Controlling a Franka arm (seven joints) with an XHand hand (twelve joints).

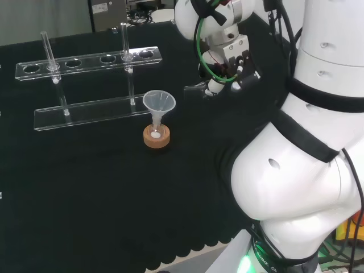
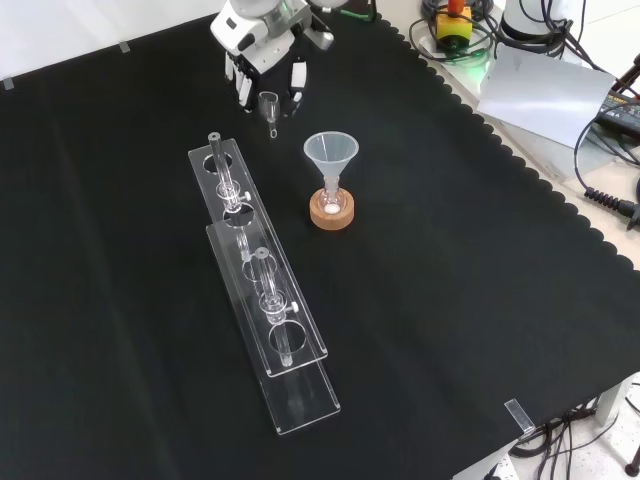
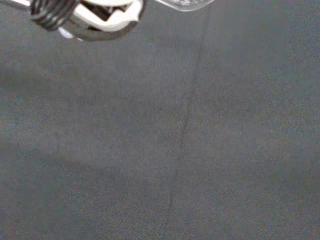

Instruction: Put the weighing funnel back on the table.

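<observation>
Weighing funnel (image 2: pixel 268 104): you have it pinched between the curled fingers (image 2: pixel 297 78) of the hand (image 2: pixel 262 50), at the front view's top, seemingly clear of the bench. Black cloth (image 2: pixel 480 300) lies bare around it and to its right there, the scalloped edge well apart. A long clear rack (image 2: pixel 290 390) runs toward the camera, and its far end sits near, just below the hand. The funnel (image 2: pixel 331 152), stem in a flask on a cork ring (image 2: pixel 331 213), stands near, lower right. The held piece hangs below the fingers, stem pointing down, to the right of the rack end, so your open room is the bare cloth underneath.
</observation>
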